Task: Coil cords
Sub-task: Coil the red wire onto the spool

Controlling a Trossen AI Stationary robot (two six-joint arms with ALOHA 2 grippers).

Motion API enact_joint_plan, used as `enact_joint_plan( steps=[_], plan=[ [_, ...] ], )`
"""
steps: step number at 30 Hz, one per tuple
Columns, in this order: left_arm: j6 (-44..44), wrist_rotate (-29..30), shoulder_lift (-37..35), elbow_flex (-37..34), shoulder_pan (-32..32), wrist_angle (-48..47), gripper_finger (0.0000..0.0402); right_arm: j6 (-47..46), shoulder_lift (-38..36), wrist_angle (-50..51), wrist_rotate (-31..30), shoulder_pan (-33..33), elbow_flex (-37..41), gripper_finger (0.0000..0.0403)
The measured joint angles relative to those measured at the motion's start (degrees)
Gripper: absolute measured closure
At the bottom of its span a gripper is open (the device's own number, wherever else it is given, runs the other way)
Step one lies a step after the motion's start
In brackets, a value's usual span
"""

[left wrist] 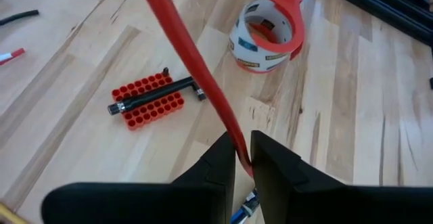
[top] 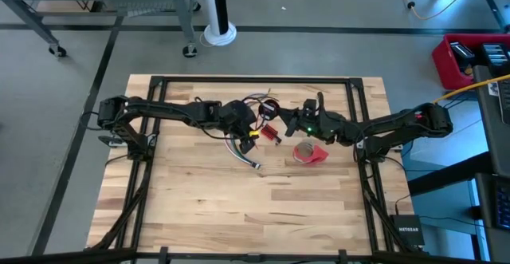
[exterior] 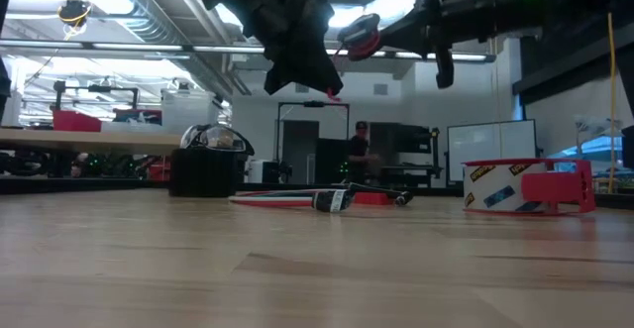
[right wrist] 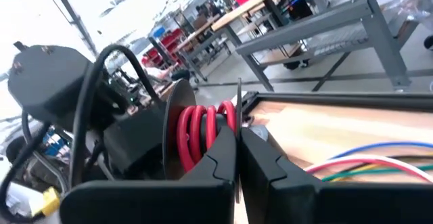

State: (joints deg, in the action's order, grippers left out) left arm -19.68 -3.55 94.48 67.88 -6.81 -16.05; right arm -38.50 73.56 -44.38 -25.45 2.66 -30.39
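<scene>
A red cord (left wrist: 177,38) runs taut from a red coil (right wrist: 199,132) down between the fingers of my left gripper (left wrist: 242,139), which is shut on it above the table's middle (top: 244,127). My right gripper (right wrist: 238,132) (top: 288,119) is shut at the coil, raised and level just right of the left gripper. In the low view the coil (exterior: 362,36) hangs high over the table. The rest of the cord bundle (top: 243,154) lies on the wood, plug end (top: 256,166) toward the near edge. White, green, red and blue wires (right wrist: 365,163) show beside the right fingers. My left gripper pinches a single red strand (left wrist: 238,149) between its two fingers, which slant down from the table's left and lie across it. The strand is lifted clear and runs straight and taut away from the fingers. My right gripper is shut at the edge of the red coil (right wrist: 226,119), coming level from the table's right. The fingers themselves cover the place of contact, so which turn or part they have cannot be told. The coil is held clear of the table.
A small red rectangular block with a black rod (left wrist: 149,97) (top: 271,133) lies under the grippers. A red tape roll (top: 311,153) stands to its right (left wrist: 267,31). The near half of the wooden table (top: 239,216) is bare. A person (exterior: 359,150) stands far behind.
</scene>
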Motion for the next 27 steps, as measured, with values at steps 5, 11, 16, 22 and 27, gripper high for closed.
enact_joint_plan(
  steps=[5, 11, 16, 22, 27],
  plan=[
    [0.0, 0.4, 0.0, 0.0, 0.2, 0.1, 0.0361, 1.5, 0.0, -2.4, -1.4, 0.0, 0.0, 0.0395],
    [-0.7, 0.5, 0.0, 0.0, 0.6, 0.0, 0.0361, 1.5, 0.0, -3.1, -3.8, 0.0, 0.0, 0.0395],
    [-2.4, 0.5, 0.0, 0.0, 0.6, 0.0, 0.0361, 1.7, 0.0, -4.3, -6.0, 0.0, 0.0, 0.0395],
    [-2.4, 0.5, 0.0, 0.0, 0.6, 0.0, 0.0363, 3.0, 0.0, -5.5, -7.5, 0.0, 0.0, 0.0395],
    [-2.4, 1.4, 0.0, 0.0, 0.6, 0.1, 0.0390, 3.1, 0.0, -5.4, -10.4, 0.0, 0.0, 0.0395]
  ],
)
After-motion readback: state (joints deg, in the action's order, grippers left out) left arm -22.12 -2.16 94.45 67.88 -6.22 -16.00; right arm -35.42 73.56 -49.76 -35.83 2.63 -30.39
